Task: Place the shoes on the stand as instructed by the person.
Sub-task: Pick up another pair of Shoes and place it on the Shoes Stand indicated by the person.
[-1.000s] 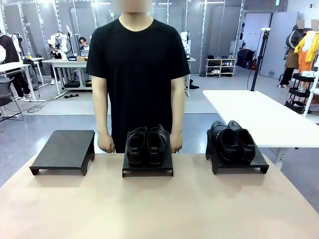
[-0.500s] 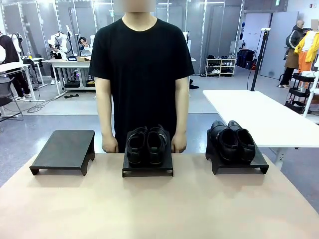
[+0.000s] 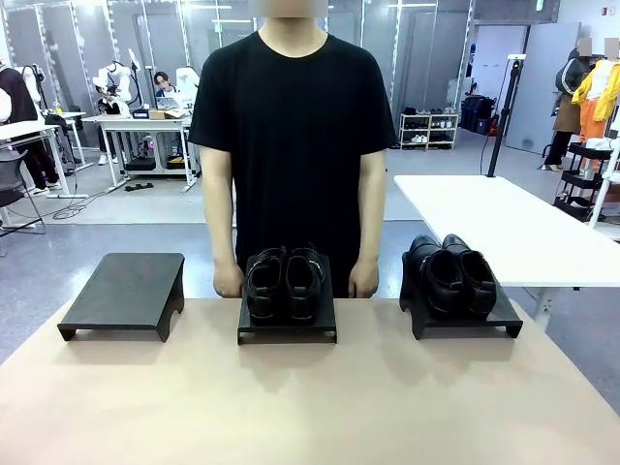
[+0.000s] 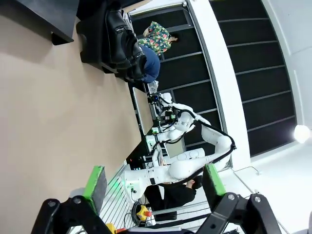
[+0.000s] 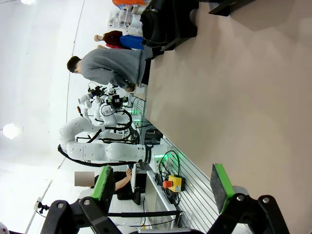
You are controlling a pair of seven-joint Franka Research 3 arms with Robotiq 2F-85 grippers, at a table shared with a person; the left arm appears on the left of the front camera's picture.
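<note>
Both end effectors, left (image 4: 153,183) and right (image 5: 162,187), hang spread wide and empty above the worktop (image 3: 291,407). Farther off, three stands: the left stand (image 3: 124,293) bare, one pair of shoes (image 3: 285,282) on the middle stand (image 3: 288,325), another pair (image 3: 450,274) on the right stand (image 3: 494,315). The person (image 3: 295,136) stands beyond, hands at the far edge.

left gripper (image 4: 153,183) agape, right gripper (image 5: 163,187) agape

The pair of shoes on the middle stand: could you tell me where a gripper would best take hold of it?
Probably at the collars of the pair on the middle stand, coming from above. The shoes sit upright, side by side and touching, openings facing up, so a finger could likely drop into each opening and pinch the two inner walls. The stand blocks any low approach.
</note>
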